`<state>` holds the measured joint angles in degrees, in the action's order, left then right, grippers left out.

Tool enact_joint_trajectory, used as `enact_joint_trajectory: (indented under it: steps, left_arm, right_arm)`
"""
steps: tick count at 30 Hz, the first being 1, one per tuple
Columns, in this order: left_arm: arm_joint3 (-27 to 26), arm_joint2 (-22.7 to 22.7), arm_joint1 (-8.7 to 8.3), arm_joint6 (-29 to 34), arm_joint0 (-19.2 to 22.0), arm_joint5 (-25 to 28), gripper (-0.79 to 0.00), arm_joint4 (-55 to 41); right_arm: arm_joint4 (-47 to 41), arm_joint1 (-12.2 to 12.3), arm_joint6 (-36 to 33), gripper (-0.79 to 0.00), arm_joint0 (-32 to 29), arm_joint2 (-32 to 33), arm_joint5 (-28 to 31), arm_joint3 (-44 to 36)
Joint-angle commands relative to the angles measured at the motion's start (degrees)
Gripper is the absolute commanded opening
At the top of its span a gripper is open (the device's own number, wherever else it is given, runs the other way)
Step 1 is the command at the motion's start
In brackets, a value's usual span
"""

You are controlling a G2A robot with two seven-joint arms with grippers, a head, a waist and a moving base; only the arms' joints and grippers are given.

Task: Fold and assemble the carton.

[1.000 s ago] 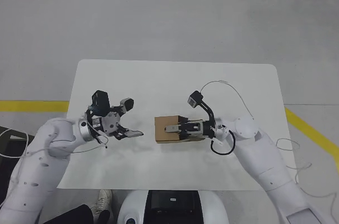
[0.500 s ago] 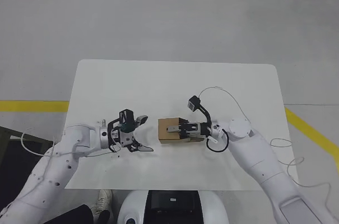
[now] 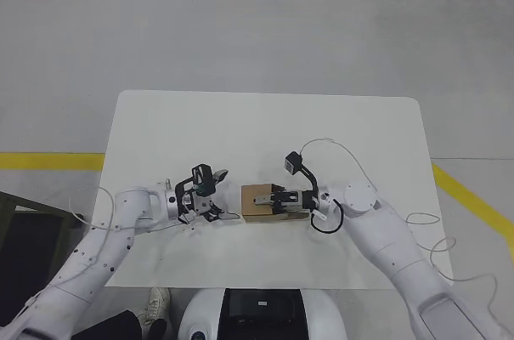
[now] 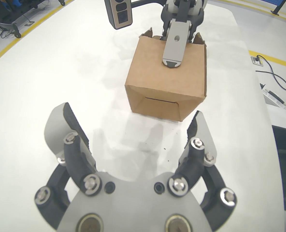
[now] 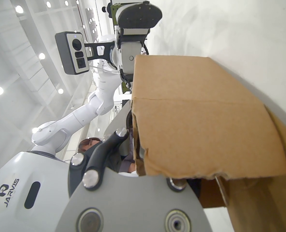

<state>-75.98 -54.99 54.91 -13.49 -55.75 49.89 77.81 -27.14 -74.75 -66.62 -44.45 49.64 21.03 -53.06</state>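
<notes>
brown carton (image 4: 147,73) clamped in right hand (image 4: 171,62); left hand (image 4: 129,112) spread, just beside.

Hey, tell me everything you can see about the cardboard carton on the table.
The carton is a brown cardboard box, formed up, resting on the white table. The end facing the open left gripper is closed, with a slit across it; that gripper is apart from it. The far end is open, ragged flaps showing. The right gripper clamps the top panel there, one finger flat on top.
</notes>
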Motion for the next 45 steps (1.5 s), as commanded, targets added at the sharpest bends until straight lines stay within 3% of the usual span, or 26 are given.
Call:
enact_joint_trajectory:
  steps: [1,13,25,31,37,45]
  left_arm:
    - [-0.1,0.24,0.08,-1.11,0.11,-0.02,0.0,1.24]
    - [0.48,0.87,0.44,-4.08,0.1,0.66,0.0,4.42]
    - [4.43,5.11,2.43,-5.26,4.08,2.77,0.0,5.11]
    - [7.0,7.51,3.89,-5.9,6.48,2.35,0.0,4.71]
    - [9.35,8.39,4.81,-6.94,8.6,2.65,0.0,4.6]
    - [11.2,9.54,5.62,-8.55,9.62,2.69,0.0,5.86]
  right_arm:
    - [0.25,0.05,0.43,0.0,-0.1,0.23,-0.33,-0.5]
    - [2.04,1.83,2.63,0.0,-3.52,4.79,-4.23,-8.77]
    - [6.06,6.4,1.54,0.0,-13.31,17.42,-10.47,-27.68]
    - [6.83,7.95,-2.15,0.0,-17.8,21.53,-13.7,-36.66]
    - [9.86,8.93,-4.93,0.0,-21.12,21.94,-17.54,-40.17]
    - [10.22,9.22,-3.62,0.0,-23.15,21.9,-15.6,-39.92]
